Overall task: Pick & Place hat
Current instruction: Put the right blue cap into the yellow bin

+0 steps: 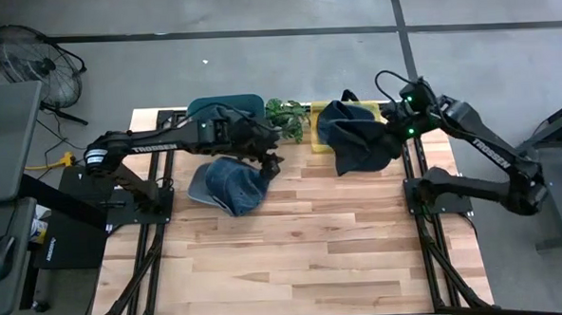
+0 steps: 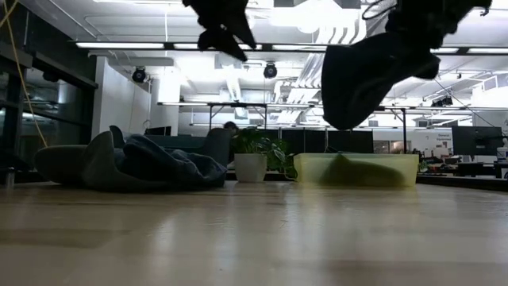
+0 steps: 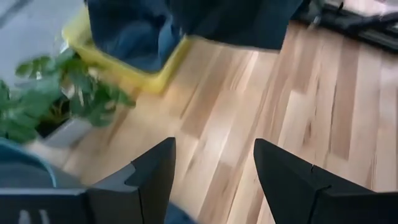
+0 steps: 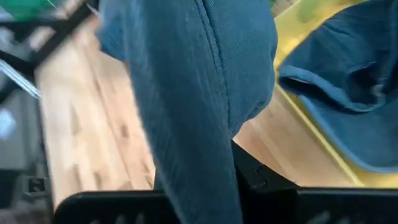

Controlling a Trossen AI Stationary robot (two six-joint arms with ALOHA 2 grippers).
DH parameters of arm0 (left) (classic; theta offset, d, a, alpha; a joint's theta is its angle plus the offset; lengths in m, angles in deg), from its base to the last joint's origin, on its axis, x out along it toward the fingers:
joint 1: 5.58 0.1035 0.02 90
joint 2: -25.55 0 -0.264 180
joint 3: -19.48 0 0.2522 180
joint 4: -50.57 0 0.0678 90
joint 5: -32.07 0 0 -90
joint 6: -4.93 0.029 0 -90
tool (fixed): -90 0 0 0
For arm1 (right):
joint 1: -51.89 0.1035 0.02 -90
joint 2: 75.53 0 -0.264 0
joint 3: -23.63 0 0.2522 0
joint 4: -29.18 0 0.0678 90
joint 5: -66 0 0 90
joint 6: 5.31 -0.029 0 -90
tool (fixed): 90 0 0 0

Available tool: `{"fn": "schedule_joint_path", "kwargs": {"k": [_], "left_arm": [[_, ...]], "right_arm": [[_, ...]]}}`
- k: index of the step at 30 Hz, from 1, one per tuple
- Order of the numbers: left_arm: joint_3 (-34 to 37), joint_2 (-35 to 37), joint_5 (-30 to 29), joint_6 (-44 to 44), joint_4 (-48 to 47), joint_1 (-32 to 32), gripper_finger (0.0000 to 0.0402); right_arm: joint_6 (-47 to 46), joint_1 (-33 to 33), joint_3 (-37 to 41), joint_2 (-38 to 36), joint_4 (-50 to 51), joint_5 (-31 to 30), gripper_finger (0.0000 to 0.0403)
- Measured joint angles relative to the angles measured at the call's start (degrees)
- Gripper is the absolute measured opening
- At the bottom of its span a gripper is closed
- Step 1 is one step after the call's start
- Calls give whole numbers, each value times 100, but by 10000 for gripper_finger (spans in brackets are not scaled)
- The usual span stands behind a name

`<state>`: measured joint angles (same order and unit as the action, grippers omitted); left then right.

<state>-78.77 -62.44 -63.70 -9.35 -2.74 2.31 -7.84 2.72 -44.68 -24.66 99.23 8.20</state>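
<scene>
You see a dark navy-blue cloth hat (image 1: 358, 140) with fine ribbed lines in its weave, hanging from the black right tool (image 1: 400, 126). A faded denim-blue cloth hat (image 1: 233, 183), mottled lighter and darker, lies on the pale blond wooden plank worktop (image 1: 294, 242), whose strips run in alternating cream and honey tones. Behind it you see a teal-green rounded bin (image 1: 224, 107). The shallow plastic tray (image 2: 367, 168) is translucent yellow. The small leafy plant (image 1: 287, 114) is bright green, in a white pot (image 2: 251, 167). The left tool (image 1: 270, 161) is black.
</scene>
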Motion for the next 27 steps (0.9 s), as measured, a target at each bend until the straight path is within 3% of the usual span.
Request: {"fn": "schedule_joint_path", "kwargs": {"k": [6, 12, 19, 27], "left_arm": [[13, -9, 322, 97, 488, 5, 211], [13, -20, 527, 50, 677, 3, 211], [15, 39, 839, 46, 617, 3, 211], [13, 61, 1144, -61, 690, 3, 211]], "right_arm": [[-441, -520, 1127, -365, -1315, 1314, 1], [-1015, -1102, 1862, -188, -2693, 2294, 1], [-1312, -1713, 1918, 723, -3769, 2772, 1], [-1226, -2132, 1379, 1906, -3810, 2888, 1]]}}
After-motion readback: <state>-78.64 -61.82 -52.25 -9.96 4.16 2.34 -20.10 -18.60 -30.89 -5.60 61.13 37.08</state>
